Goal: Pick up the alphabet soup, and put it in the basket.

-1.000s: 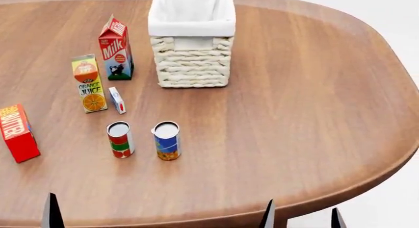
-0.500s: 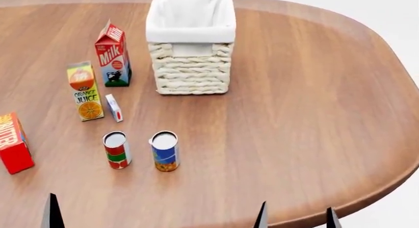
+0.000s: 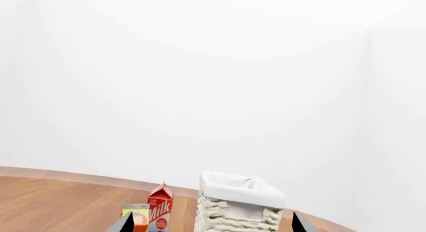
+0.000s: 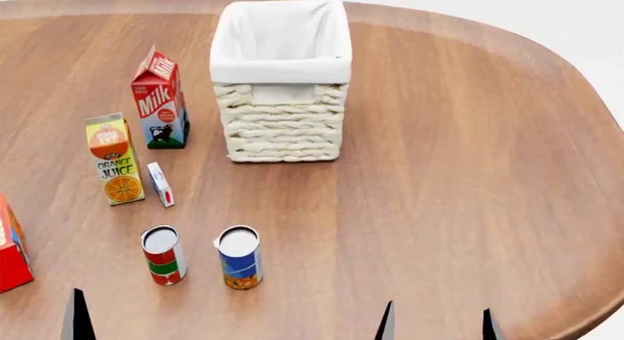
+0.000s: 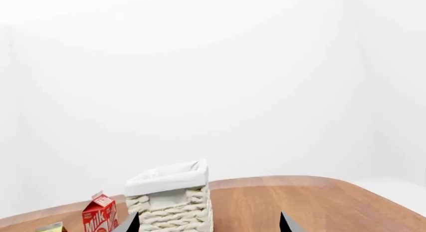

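The alphabet soup (image 4: 239, 257), a blue can with a yellow-orange base and pale top, stands upright near the table's front in the head view. The basket (image 4: 283, 128), cream wicker with a white lining, sits farther back, a little right of the can. My right gripper (image 4: 439, 325) is open, its two dark fingertips poking up at the lower edge, right of the can and well apart from it. Of my left gripper only one fingertip (image 4: 76, 316) shows, left of the cans. Both wrist views show open jaws, left gripper (image 3: 211, 224) and right gripper (image 5: 209, 224), facing the basket (image 3: 236, 212) (image 5: 169, 202); the soup is out of those views.
A red, white and green can (image 4: 163, 254) stands just left of the soup. Behind are a small white box (image 4: 161, 184), an orange juice carton (image 4: 115, 159) and a milk carton (image 4: 159, 99). A red box (image 4: 10, 245) is at the left edge. The wooden table (image 4: 468, 172) curves away on the right.
The head view has shifted, so everything on the table now sits lower in the frame and more of the basket's inside shows. Nothing on the table has moved; both grippers stay open.
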